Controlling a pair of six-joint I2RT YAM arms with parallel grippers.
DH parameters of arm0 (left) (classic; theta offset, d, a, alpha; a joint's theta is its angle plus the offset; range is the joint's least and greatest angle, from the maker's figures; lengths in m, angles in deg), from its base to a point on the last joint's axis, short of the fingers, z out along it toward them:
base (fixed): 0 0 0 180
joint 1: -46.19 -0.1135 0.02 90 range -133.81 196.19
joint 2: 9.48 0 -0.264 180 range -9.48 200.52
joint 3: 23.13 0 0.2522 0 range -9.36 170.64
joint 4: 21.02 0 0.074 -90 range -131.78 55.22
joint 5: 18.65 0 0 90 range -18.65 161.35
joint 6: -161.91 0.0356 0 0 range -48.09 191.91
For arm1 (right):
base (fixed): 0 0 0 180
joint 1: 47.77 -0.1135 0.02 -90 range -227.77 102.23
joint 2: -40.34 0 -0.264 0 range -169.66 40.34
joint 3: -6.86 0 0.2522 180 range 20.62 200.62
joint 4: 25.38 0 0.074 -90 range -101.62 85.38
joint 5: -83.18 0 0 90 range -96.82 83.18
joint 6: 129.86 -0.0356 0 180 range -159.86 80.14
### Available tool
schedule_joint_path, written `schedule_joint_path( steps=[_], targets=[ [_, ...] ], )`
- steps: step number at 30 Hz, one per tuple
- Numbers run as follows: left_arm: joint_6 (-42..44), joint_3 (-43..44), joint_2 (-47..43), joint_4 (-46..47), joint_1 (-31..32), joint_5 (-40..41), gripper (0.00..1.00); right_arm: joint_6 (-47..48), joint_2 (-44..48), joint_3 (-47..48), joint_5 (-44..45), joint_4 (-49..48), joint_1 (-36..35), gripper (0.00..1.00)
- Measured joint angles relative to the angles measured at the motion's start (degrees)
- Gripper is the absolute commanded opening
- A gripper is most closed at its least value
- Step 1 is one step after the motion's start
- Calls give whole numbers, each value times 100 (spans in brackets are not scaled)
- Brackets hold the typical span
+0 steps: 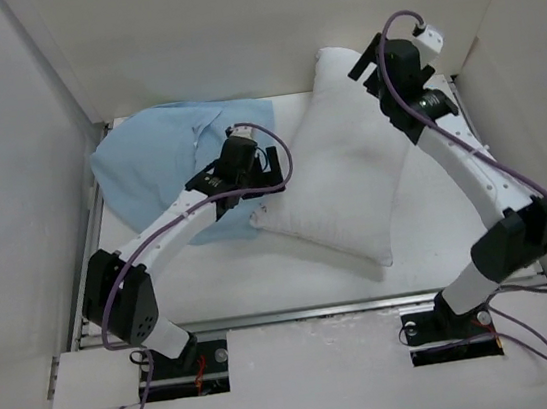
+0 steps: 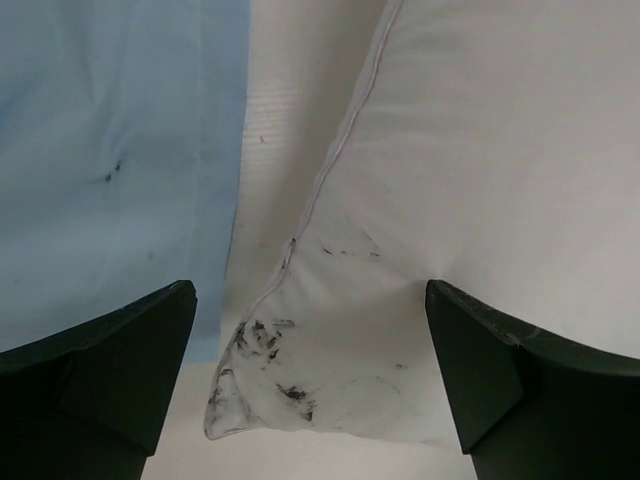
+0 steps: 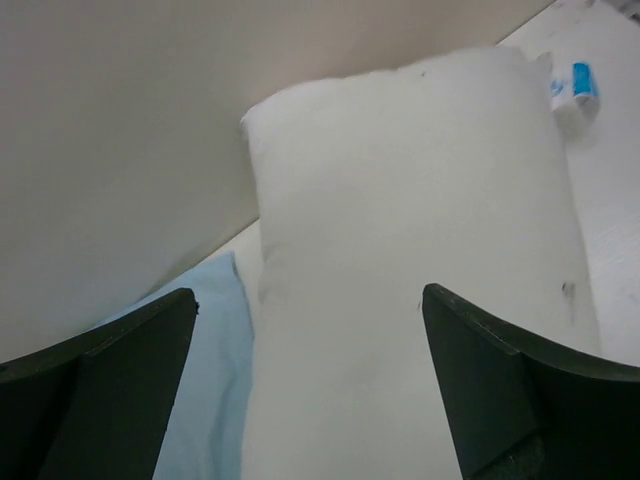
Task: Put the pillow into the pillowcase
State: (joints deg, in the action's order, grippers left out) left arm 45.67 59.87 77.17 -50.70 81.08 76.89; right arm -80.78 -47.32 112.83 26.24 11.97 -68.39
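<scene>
The pillow (image 1: 345, 170) is plump and white and lies slantwise across the middle and right of the table. The light-blue pillowcase (image 1: 162, 159) lies crumpled at the back left, next to it. My left gripper (image 1: 264, 177) hovers open over the pillow's near-left corner. In the left wrist view that smudged pillow corner (image 2: 275, 375) sits between the left gripper's (image 2: 310, 300) spread fingers, untouched, with the pillowcase (image 2: 100, 150) to the left. My right gripper (image 1: 375, 72) stands open above the pillow's far end. From the right wrist, the right gripper (image 3: 312, 295) frames the pillow (image 3: 420, 240), its blue tag (image 3: 581, 80) and a pillowcase edge (image 3: 205, 380).
White walls (image 1: 230, 29) enclose the table at the back and both sides, close behind the pillow's far end. A strip of bare table (image 2: 275, 110) separates pillow and pillowcase. Both arm bases sit at the near edge (image 1: 308, 311).
</scene>
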Motion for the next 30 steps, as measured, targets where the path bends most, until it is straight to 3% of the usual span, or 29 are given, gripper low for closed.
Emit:
schedule_joint_path(
  steps=[8,9,11,12,13,14,16,17,21,26,29,30],
  targets=[
    [-273,-197,481,330,264,-330,97,767,-2413,1803,-726,387,1300,100],
    [-289,-199,566,389,289,-378,84,813,-2715,1956,-879,426,1412,98],
    [-367,-142,824,514,317,-483,22,863,-3204,2057,-1169,459,1582,87],
    [-376,-63,1010,570,328,-546,0,872,-3392,2041,-1338,463,1633,75],
    [-358,81,1217,586,341,-557,0,870,-3528,1993,-1480,457,1659,49],
    [-332,256,1434,595,356,-564,0,894,-3593,1915,-1591,404,1661,36],
    [-293,605,1779,540,337,-573,0,863,-3558,1679,-1700,155,1641,17],
    [-262,780,1899,481,302,-581,0,870,-3418,1456,-1705,-44,1631,15],
    [-66,1447,2208,72,144,-636,0,761,-2328,114,-1480,-468,1655,15],
    [334,3123,3082,-363,-153,-529,0,479,-372,-1587,-946,125,1714,27],
    [514,4400,3805,-542,-343,-494,0,483,717,-2114,-785,761,1419,77],
    [538,4988,4142,-553,-413,-501,8,538,1014,-2214,-800,820,1237,86]
  ],
)
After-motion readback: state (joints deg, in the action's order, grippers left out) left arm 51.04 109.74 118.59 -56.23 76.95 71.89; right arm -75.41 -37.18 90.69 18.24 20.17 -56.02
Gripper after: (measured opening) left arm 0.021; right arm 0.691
